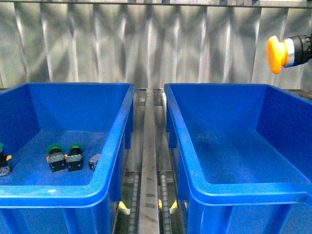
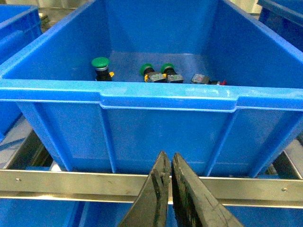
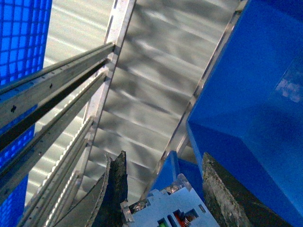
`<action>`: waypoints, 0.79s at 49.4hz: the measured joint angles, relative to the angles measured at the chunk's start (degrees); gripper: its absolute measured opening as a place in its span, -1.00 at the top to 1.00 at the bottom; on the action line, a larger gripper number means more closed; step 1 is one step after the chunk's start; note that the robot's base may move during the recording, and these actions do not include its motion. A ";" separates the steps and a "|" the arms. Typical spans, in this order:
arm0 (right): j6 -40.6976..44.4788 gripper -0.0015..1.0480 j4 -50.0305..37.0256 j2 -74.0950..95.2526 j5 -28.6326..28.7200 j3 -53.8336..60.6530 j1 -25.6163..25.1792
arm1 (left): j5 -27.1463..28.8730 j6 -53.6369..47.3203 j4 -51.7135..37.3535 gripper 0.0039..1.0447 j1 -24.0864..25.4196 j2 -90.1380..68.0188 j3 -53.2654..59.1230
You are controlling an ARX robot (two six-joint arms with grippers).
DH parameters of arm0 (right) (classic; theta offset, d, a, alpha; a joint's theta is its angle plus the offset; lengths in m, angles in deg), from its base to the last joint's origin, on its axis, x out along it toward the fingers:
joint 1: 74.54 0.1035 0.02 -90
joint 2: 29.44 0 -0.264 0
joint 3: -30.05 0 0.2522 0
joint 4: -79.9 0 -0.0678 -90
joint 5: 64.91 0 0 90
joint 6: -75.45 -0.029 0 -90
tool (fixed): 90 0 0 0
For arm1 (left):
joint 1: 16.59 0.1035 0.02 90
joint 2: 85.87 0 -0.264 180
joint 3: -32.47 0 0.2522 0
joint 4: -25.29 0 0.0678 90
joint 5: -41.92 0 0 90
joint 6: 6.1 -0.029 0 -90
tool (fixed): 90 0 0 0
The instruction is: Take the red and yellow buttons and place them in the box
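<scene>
The yellow button [image 1: 276,54] hangs high at the far right of the front view, cap pointing left, above the right side of the box [image 1: 195,165], the right-hand blue crate. My right gripper [image 3: 164,161] is shut on the button's pale blocky body [image 3: 165,208]; the gripper itself is outside the front view. My left gripper [image 2: 168,158] is shut and empty, low in front of the left blue crate's [image 2: 165,97] stepped rim. A small grey block [image 2: 201,79] with a speck of red beside it lies in that crate; I cannot tell if it is the red button.
The left crate [image 1: 48,195] holds three green-capped buttons [image 1: 53,148] [image 1: 75,147] [image 2: 100,62] and the grey block [image 1: 94,161]. A metal rail [image 1: 147,161] runs between the crates, and another [image 2: 71,182] crosses under my left gripper. A corrugated metal wall [image 1: 146,44] stands behind.
</scene>
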 joint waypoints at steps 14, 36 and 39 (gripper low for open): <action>2.56 0.28 0.55 -1.18 -1.66 1.22 2.14 | -11.43 -0.20 1.44 0.96 12.39 1.40 0.00; 3.30 0.28 1.49 -3.61 -2.93 3.39 2.19 | -12.28 -0.22 1.46 -0.40 12.85 1.44 0.00; 3.32 0.28 1.53 -3.93 -2.95 3.72 2.19 | -12.28 -0.22 1.46 -0.64 12.85 1.44 0.00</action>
